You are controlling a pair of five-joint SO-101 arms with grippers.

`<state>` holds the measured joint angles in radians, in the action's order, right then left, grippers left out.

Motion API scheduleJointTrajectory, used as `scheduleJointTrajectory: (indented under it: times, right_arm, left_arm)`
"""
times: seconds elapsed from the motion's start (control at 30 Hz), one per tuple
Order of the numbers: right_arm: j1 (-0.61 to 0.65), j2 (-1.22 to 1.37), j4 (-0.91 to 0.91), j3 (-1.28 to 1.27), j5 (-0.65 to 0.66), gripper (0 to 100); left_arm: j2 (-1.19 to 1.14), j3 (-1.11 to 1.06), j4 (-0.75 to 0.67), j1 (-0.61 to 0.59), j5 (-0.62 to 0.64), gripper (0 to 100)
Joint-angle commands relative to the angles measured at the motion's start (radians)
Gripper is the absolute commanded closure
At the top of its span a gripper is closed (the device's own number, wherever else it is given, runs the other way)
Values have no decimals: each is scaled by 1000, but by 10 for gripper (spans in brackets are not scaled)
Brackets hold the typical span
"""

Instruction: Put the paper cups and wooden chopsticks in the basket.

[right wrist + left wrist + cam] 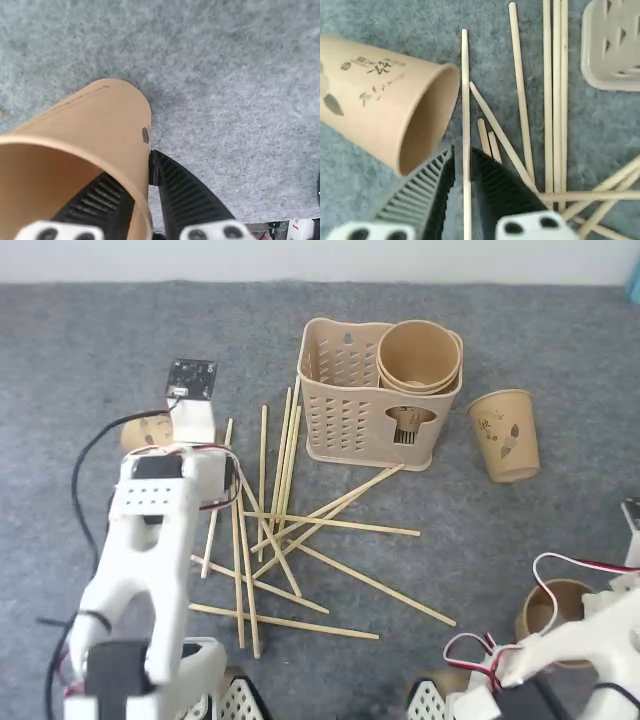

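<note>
Reaching for the fallen cup looks to be the step in hand for the left arm. Its left claw (462,152) sits low over the counter (520,20), closed to a narrow empty slot above one chopstick (464,90) that runs straight out ahead of the tips. A fallen cup (385,105) lies just beside one finger, mouth towards the claw. Two short stick ends and a slanting stick lie just beside the other finger. The basket (615,75) stands ahead and off to that second side, well apart, with nested cups (418,352) in one compartment.

To do this well, the reach should probably stay high until the claw is open, so it leaves the sticks alone and the finger does not nudge the fallen cup into a roll. A round cup can pivot in the pads, so a slow carry seems wise, ending with it tipped base-down over the basket.

The right claw (135,167) grips a held cup (90,130) by its wall, one finger inside and one outside, with bare counter ahead.
</note>
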<state>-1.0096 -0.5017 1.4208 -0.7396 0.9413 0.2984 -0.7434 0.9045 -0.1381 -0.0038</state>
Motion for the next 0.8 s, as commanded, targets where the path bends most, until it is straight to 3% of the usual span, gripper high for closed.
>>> scheduleJointTrajectory:
  times: [0.0,0.33,0.77]
  right_arm:
    - [-16,-39,-13,5,-5,991]
    - [-12,-39,-15,8,-5,991]
    - [-13,-39,-41,6,-5,991]
  left_arm:
    - [-81,44,-144,-2,-8,984]
    - [-269,53,-491,-224,-8,984]
    - [-279,259,-545,-345,-3,982]
